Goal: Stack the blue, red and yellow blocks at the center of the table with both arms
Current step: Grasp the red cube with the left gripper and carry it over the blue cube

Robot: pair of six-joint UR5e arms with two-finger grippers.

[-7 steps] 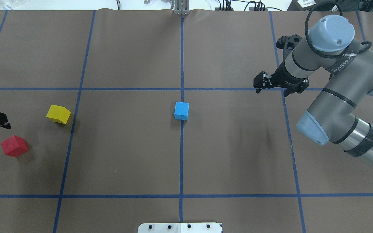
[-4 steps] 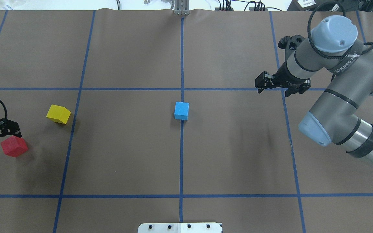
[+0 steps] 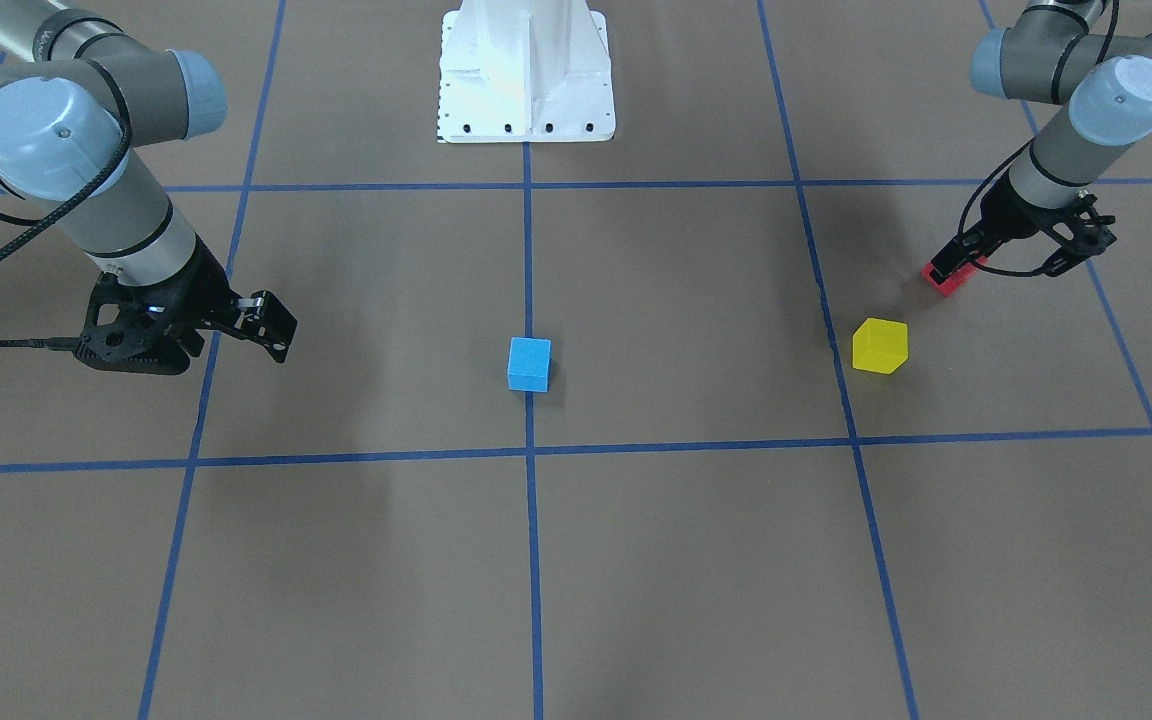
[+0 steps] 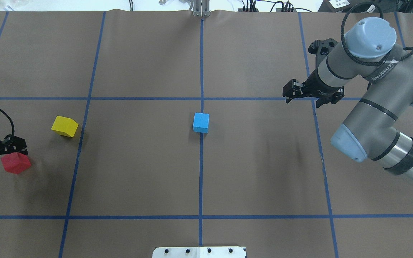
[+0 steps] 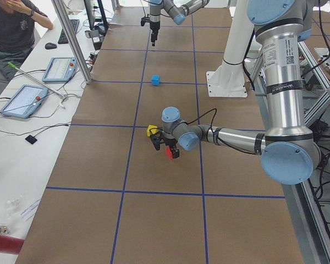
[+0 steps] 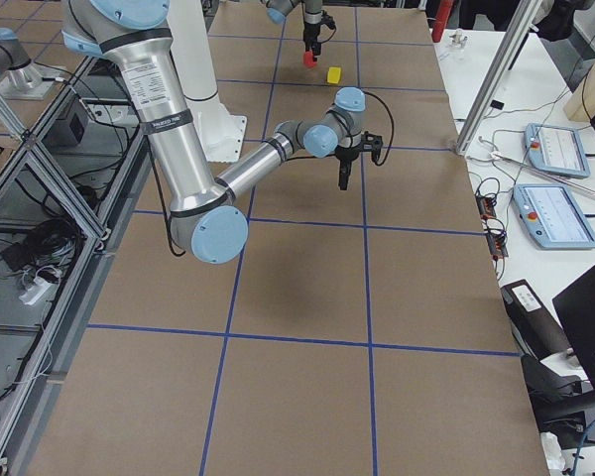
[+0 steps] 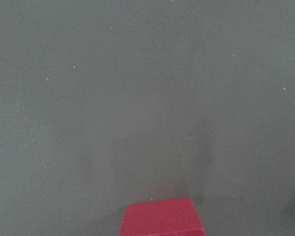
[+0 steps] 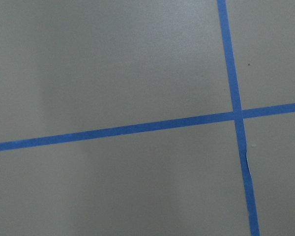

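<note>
the black two-finger left gripper [image 3: 1019, 255] is held low, jaws spread; the black two-finger right gripper [image 4: 304, 97] is likewise spread, pointed downward.

I see a matte brown table [image 4: 138, 64], ruled into a grid by blue tape lines [image 4: 201, 71]. The blue block [image 4: 201, 122] is sky blue. To the robot's left of it the yellow block [image 4: 64, 126] is bright yellow, and beyond that the red block [image 4: 15, 164] is crimson. The left arm [image 3: 1066, 140] and right arm [image 4: 371, 89] are grey with pale blue caps, the left gripper [image 4: 3, 153] and right gripper [image 4: 303, 100] black, the base [image 3: 526, 80] white.
</note>
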